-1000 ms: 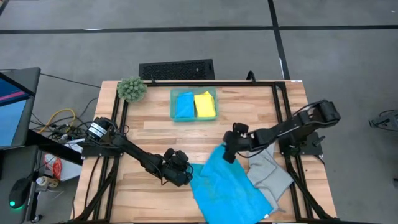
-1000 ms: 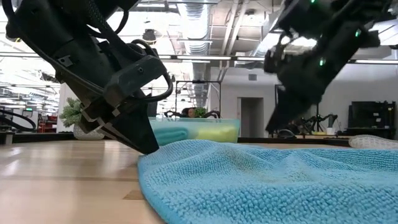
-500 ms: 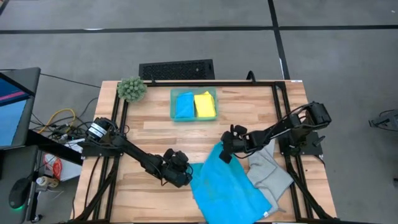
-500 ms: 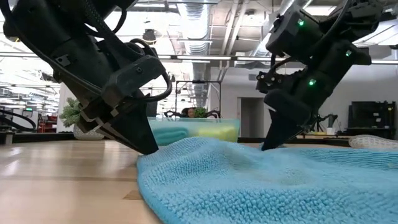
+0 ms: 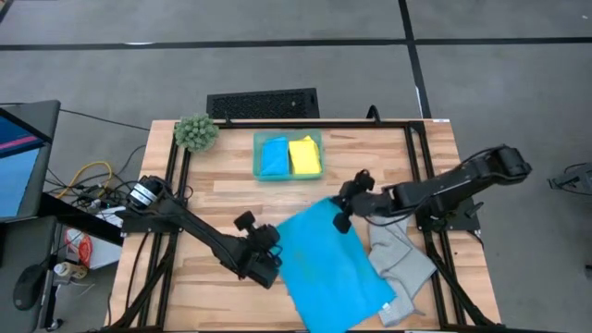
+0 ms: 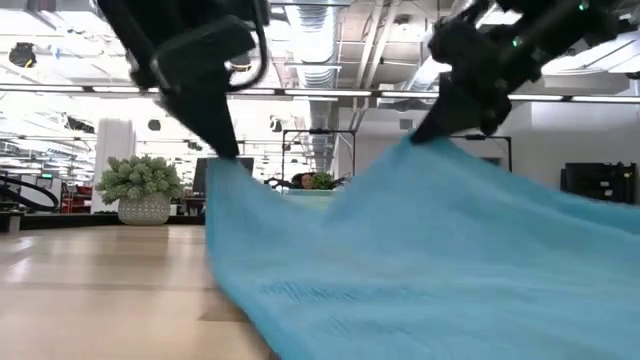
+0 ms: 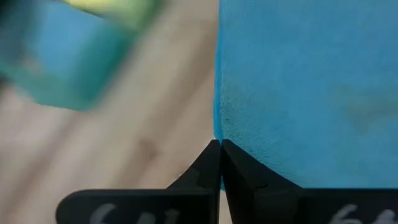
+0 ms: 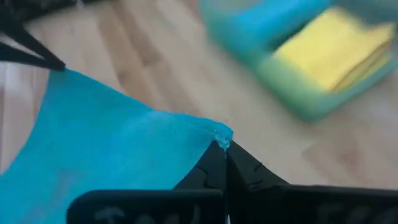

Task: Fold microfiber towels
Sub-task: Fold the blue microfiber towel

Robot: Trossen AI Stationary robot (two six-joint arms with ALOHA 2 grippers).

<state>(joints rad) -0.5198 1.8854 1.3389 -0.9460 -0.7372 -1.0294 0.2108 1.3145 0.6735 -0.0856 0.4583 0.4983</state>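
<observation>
1. The left claw [image 5: 270, 242] is clamped on one corner of the spread blue towel [image 5: 335, 266]; in the left wrist view its fingers [image 7: 231, 171] are pressed together on the cloth's edge.
2. The right claw [image 5: 342, 209] is pinched shut on the far corner of the same towel, the tip of which is seen between its fingers [image 8: 239, 165] in the right wrist view.
3. In the low view both gripped corners are raised off the desk [image 5: 222, 199], and the cloth slopes down from them to the wood.
4. The left arm is stretched low from the desk's left edge; the right arm is extended from the right edge.
5. A grey towel [image 5: 401, 265] lies just right of the blue one.
6. A folded blue towel [image 5: 274, 156] and a yellow towel [image 5: 304, 155] lie side by side in the tray [image 5: 289, 175], well behind the claws.
</observation>
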